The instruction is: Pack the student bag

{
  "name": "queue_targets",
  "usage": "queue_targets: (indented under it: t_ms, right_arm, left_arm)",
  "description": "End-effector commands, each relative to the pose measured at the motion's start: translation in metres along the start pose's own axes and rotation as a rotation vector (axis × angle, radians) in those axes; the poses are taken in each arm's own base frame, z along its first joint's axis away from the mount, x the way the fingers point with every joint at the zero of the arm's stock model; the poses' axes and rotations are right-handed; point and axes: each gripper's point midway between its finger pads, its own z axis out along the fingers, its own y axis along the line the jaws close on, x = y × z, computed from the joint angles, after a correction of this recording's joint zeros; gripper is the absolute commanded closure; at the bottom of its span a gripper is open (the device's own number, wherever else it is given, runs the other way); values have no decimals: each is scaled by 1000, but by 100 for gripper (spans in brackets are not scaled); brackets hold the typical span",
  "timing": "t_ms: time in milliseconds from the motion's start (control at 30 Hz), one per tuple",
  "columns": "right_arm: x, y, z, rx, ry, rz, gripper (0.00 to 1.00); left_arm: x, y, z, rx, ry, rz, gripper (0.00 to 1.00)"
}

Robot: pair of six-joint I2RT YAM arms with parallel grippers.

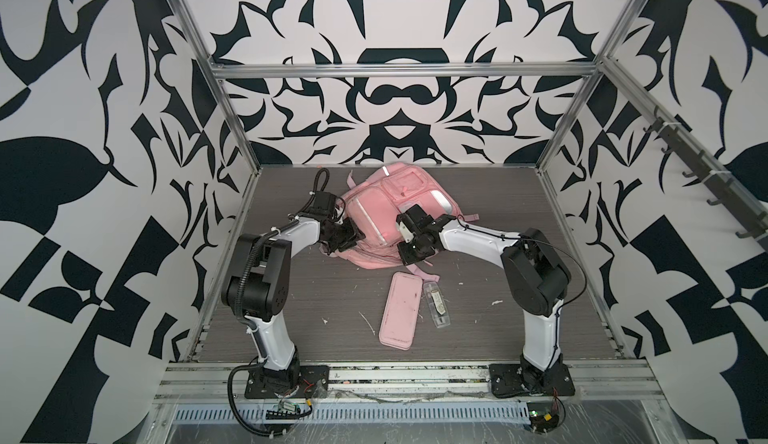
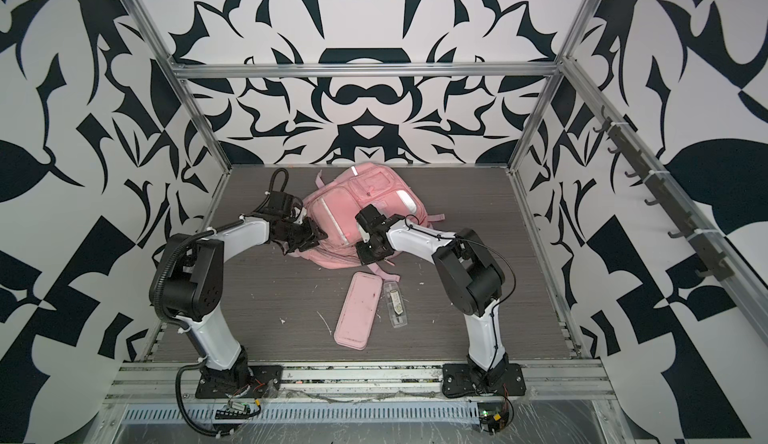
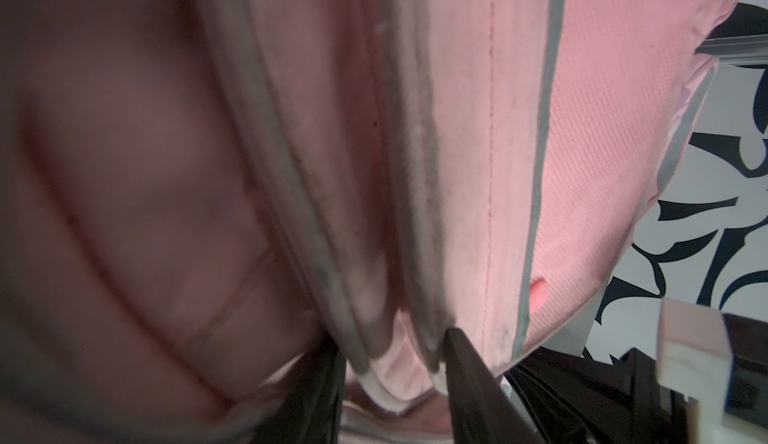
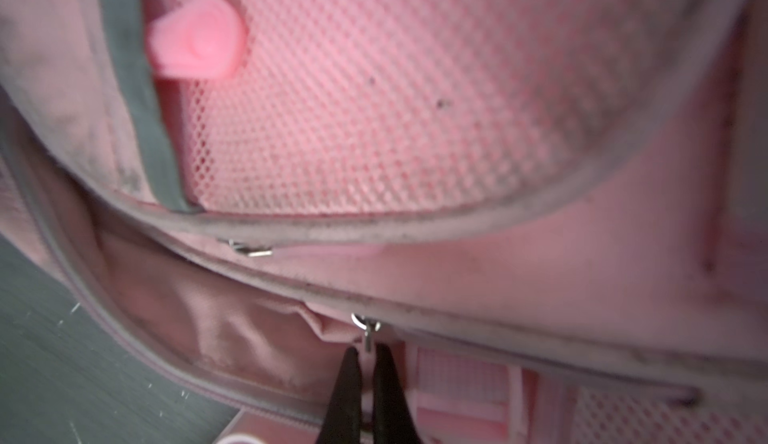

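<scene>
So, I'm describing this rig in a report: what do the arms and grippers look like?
Left arm and right arm: white shells, bulky black joint housings. Black cables run along both; the left carries ribbed conduit. Left gripper and right gripper: black, slim tapered fingers.

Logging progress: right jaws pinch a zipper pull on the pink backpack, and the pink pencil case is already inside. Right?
The pencil case is not inside: both top views show it on the table in front of the backpack. The jaws of the right gripper do pinch the zipper pull.

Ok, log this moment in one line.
left claw: part open around student bag edge | right claw: shut on zipper pull | pencil case: on table, unpacked
</scene>
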Motion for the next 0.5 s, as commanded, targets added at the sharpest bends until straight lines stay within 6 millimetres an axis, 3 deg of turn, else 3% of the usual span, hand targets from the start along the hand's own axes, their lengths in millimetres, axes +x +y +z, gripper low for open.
queue_targets:
  t_ms: [0, 167, 467]
  right_arm:
    - [-14, 6, -31, 16, -61, -20, 98]
    - [-23, 21, -41, -2, -66, -53, 100]
    - [-17, 56, -35, -30, -21, -144, 100]
  left_arm:
    - [13, 0, -4, 6, 22, -23, 58]
    - [14, -11, -8, 39, 12, -30, 59]
    - [24, -36, -6, 96, 9, -13, 59]
